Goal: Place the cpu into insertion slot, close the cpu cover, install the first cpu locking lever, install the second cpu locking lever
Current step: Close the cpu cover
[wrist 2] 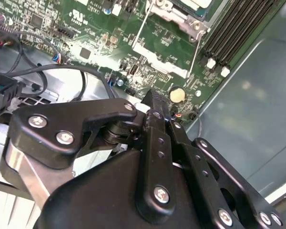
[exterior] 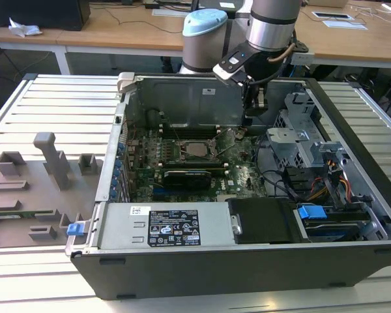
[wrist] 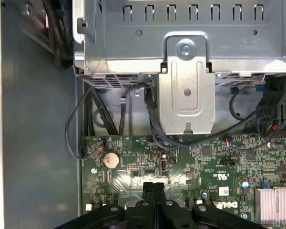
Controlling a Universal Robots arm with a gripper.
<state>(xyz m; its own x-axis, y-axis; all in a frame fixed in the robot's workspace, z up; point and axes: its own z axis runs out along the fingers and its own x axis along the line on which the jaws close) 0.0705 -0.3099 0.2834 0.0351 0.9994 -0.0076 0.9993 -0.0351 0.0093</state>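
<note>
The open dark-grey metal computer case [exterior: 352, 215] lies on its side. On its green motherboard [exterior: 241, 176], the square black-rimmed insertion slot [exterior: 182, 149] holds the small flat silver-tan cpu [exterior: 197, 149]; the thin silver cpu cover [wrist 2: 174, 13] lies around it; a thin wire lever [wrist 2: 139, 28] angles away from the frame. The grey robot arm [exterior: 270, 26] reaches down over the far wall; its black gripper [exterior: 251, 115] hangs above the board, towards the exterior view's right of the slot, fingers [wrist: 149, 188] pressed together and empty.

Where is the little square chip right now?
In the exterior view, the cpu lies in the insertion slot on the green motherboard inside the computer case, to the exterior view's left of the gripper.
</note>
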